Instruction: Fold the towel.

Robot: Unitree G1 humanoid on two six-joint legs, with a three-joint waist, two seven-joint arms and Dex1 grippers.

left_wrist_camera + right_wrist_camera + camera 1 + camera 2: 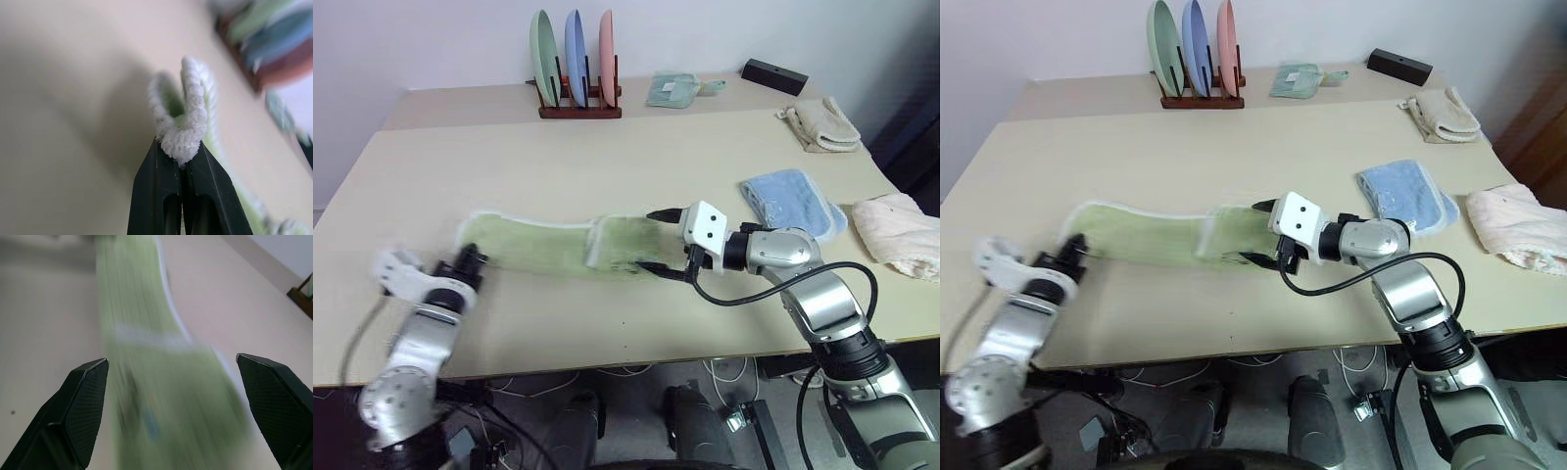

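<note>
Towel (pixel 548 245) | stretched, one end turned over, frame centre on table (pixel 607 166) | left pincer (pixel 180 152) clenched on its edge | right pincer (pixel 664 240) released | folding well under way

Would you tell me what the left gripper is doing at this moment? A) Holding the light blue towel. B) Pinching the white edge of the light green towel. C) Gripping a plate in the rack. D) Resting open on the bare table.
B: the left gripper is shut on the white stitched edge of the light green towel, at its left end.
</note>
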